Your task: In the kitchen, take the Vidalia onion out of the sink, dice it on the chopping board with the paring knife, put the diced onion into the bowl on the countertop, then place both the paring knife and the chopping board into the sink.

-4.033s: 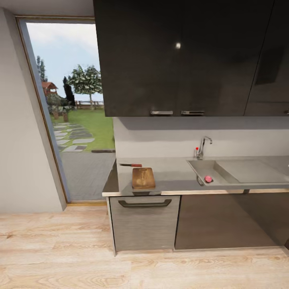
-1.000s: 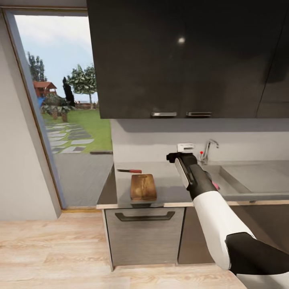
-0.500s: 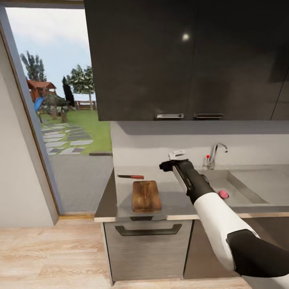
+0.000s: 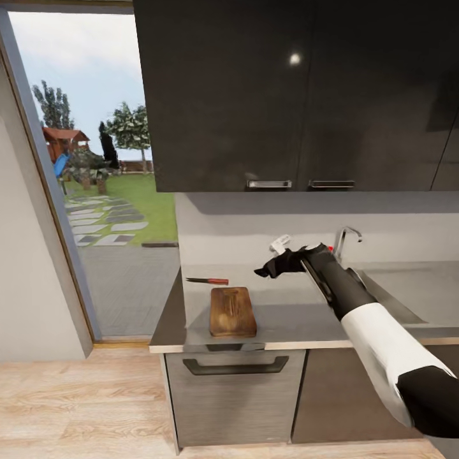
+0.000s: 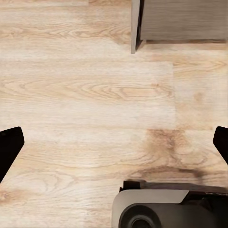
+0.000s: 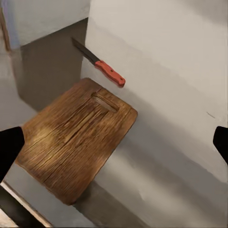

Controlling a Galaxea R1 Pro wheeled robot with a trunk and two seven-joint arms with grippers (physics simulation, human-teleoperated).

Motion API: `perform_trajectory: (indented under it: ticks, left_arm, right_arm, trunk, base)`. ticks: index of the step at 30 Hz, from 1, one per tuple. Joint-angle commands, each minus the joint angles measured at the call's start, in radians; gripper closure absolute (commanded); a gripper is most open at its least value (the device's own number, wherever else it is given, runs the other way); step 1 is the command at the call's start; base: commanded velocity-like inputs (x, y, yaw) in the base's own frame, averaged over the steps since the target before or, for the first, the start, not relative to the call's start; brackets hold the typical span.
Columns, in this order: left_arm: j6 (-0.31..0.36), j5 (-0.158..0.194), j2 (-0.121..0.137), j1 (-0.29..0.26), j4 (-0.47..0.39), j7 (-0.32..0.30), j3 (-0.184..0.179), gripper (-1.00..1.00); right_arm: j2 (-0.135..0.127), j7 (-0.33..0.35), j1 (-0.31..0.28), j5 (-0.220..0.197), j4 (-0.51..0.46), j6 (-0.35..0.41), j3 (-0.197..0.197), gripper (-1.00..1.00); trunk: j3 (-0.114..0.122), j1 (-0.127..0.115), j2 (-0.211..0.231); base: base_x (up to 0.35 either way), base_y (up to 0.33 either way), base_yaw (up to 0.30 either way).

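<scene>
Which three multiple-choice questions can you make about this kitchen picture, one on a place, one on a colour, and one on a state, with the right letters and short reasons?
1. Where does the paring knife with the orange-red handle lie?
A. on the brown wooden chopping board
B. on the grey countertop behind the board
C. on the floor

2. What colour are the upper cabinets?
A. white
B. light wood
C. dark, nearly black

3. How is the right gripper?
A. open and holding nothing
B. shut on the knife
C. shut on the board

Answers:
1 B: in the head view the knife rests on the grey countertop, apart from the brown wooden chopping board, on its far side.
2 C: the cabinet doors show glossy dark.
3 A: in the right wrist view the fingertips stand far apart with nothing between them.
</scene>
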Motion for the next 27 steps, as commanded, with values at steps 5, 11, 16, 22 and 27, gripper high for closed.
perform_trajectory:
  ticks: [5,11,16,22,27]
  left_arm:
    - [-0.001,0.005,-0.002,0.001,0.008,-0.001,-0.001,-1.00]
    - [-0.001,0.005,-0.002,0.001,0.015,-0.001,-0.001,-1.00]
    - [0.001,0.005,-0.002,0.001,0.016,0.000,-0.001,-1.00]
    - [0.005,0.002,0.001,0.001,0.086,-0.002,-0.003,-1.00]
    - [0.005,0.001,0.013,0.001,0.149,-0.001,-0.005,-1.00]
  right_arm:
    - [0.001,0.271,-0.004,0.151,-0.043,0.001,0.001,-1.00]
    - [0.003,0.402,-0.005,0.182,-0.053,-0.002,0.001,-1.00]
    - [0.008,0.425,-0.005,0.184,-0.054,-0.005,0.003,-1.00]
    - [0.038,0.436,-0.005,0.184,-0.054,-0.002,0.011,-1.00]
    - [0.053,0.484,-0.005,0.183,-0.053,-0.002,0.013,-1.00]
  trunk:
    - [0.000,0.000,0.000]
    - [0.000,0.000,0.000]
    - [0.000,0.000,0.000]
    - [0.000,0.000,0.000]
    - [0.000,0.000,0.000]
  base:
    - [0.000,0.000,0.000]
    - [0.000,0.000,0.000]
    - [0.000,0.000,0.000]
    - [0.000,0.000,0.000]
    - [0.000,0.000,0.000]
